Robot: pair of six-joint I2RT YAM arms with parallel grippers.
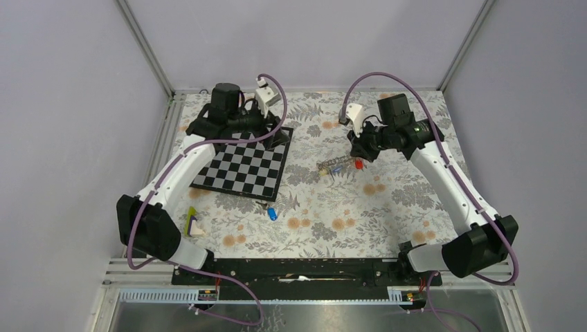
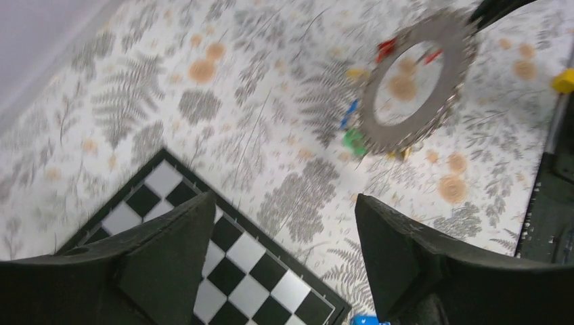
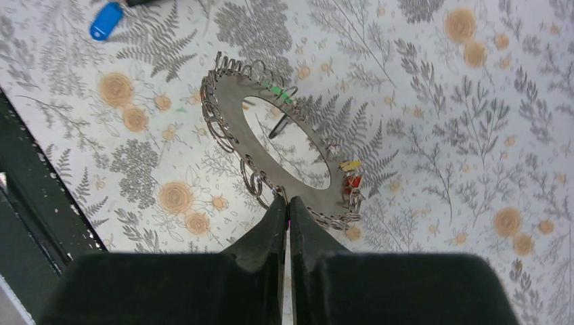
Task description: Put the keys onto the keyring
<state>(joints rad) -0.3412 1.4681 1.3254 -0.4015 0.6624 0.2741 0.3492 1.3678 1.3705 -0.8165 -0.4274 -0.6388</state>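
Right tool [image 3: 288, 206] is pinched shut on the near rim of the keyring [image 3: 223, 88], holding it tilted over the desk [image 1: 387, 207] right of centre, with a few keys [image 3: 350, 177] dangling from its little loops. It looks like a stiff, light metal hoop, thin and slick at the edge, so the flat band is the place to grip. Left tool [image 2: 284, 250] hangs spread wide over the chessboard [image 1: 242, 166] corner, with open desk between the two and a loose blue key [image 1: 272, 213] lying nearer the front.
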